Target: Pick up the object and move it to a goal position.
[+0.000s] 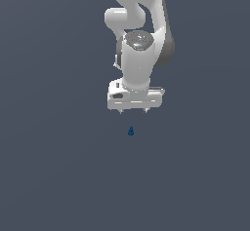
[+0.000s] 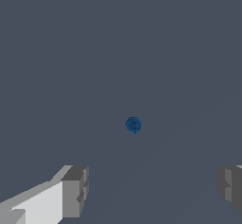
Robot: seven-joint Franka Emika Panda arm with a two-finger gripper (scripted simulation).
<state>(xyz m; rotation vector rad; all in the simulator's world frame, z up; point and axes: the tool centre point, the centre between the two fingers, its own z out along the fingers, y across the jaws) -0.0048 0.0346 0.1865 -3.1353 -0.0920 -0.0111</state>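
No brand, label or writing can be read on anything shown; in the exterior view the white arm (image 1: 139, 25) is seen coming down from twelve o'clock, smooth and glossy, built of rounded cylinder shapes with a dark grey band along its side; the gripper (image 1: 133, 111) is a broad, boxy white block pointing straight down, with two short fingertips set wide apart and nothing held between them; the object (image 1: 131, 131), a tiny dark blue, roundish, knobbly lump, is seen just beyond the fingertips at six o'clock from the gripper, apart from it, against a plain, matt slate-grey ground; in the wrist view the object (image 2: 133, 124) is seen ahead of the two blocky grey fingertips (image 2: 74, 191), touched by neither
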